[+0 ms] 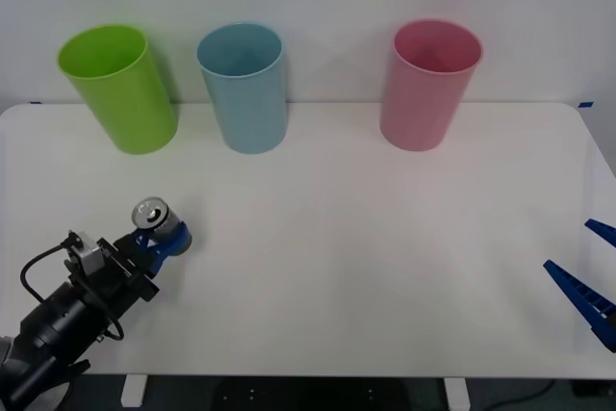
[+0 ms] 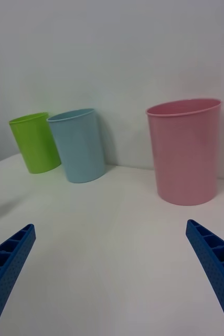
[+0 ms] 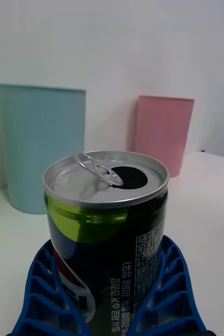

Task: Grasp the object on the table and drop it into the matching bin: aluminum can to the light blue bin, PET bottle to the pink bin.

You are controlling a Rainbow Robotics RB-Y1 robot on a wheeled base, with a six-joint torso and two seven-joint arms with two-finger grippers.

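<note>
Left gripper (image 1: 162, 239) clamped on can (image 1: 159, 222), upright, opened top, near surface's (image 1: 366, 267) front-left corner. Right gripper (image 1: 589, 281) apart, empty, at front-right edge. Along back edge: green bin (image 1: 120, 89), blue bin (image 1: 243, 87), pink bin (image 1: 428, 84), pink set apart.

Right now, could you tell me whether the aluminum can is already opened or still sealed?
Opened: the aluminum can, held upright in the left hand, has its pull tab lifted over a dark open mouth.
</note>
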